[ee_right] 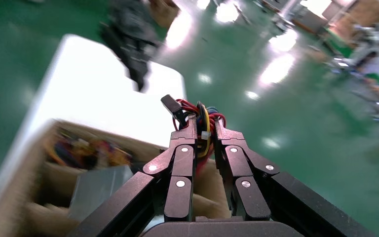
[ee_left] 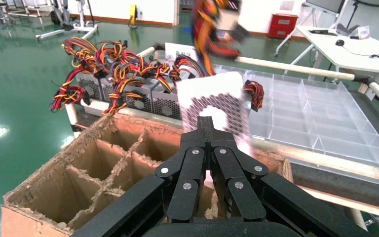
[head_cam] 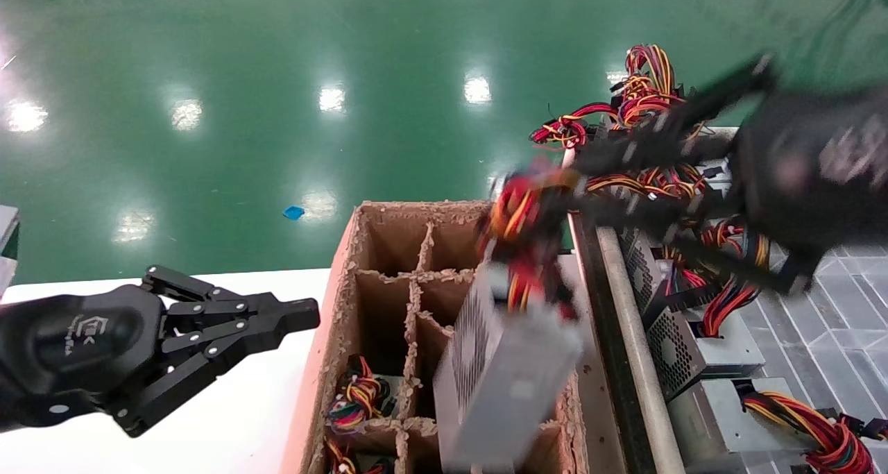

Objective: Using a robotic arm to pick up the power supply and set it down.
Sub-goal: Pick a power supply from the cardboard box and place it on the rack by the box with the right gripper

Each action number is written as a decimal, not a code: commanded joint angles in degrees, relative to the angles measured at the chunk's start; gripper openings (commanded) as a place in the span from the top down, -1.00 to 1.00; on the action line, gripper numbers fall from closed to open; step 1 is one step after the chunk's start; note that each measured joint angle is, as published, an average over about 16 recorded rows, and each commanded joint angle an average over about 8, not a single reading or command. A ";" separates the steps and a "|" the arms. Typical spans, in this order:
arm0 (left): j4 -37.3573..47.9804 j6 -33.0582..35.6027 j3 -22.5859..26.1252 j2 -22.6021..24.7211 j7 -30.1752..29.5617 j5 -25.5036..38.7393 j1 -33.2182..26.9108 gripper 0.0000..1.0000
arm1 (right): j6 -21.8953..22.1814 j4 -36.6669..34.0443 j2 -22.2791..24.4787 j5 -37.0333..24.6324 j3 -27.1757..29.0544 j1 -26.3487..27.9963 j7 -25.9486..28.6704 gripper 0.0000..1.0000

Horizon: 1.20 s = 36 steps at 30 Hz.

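Observation:
The power supply (head_cam: 510,370), a grey metal box with a perforated side, hangs tilted over the right cells of the brown cardboard divider box (head_cam: 340,307). My right gripper (head_cam: 579,186) is shut on its bundle of red, yellow and black wires (head_cam: 524,221), reaching in from the right. In the right wrist view the wires (ee_right: 202,116) sit pinched between that gripper's (ee_right: 205,129) fingers, with the grey box (ee_right: 96,190) below. My left gripper (head_cam: 305,314) is parked shut and holding nothing over the white table, left of the box. From the left wrist view the left gripper (ee_left: 205,126) faces the hanging power supply (ee_left: 217,106).
Several more power supplies (head_cam: 707,349) with wire bundles lie on the rack at the right, behind a metal rail (head_cam: 631,321). Some box cells hold wire bundles (head_cam: 354,394). A clear plastic divider tray (ee_left: 316,113) lies beyond the box. The white table (head_cam: 243,404) is at the left.

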 commanded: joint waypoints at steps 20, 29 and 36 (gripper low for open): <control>0.00 0.00 0.00 0.00 0.00 0.00 0.00 1.00 | -1.77 -0.97 5.98 -25.79 -9.39 36.58 4.49 1.00; 0.00 0.00 0.00 0.00 0.00 0.00 0.00 1.00 | -2.13 2.02 13.17 -32.19 -19.76 45.51 8.73 1.00; 0.00 0.00 0.00 0.00 0.00 0.00 0.00 1.00 | -2.05 1.49 18.38 -31.74 -27.93 46.72 9.05 1.00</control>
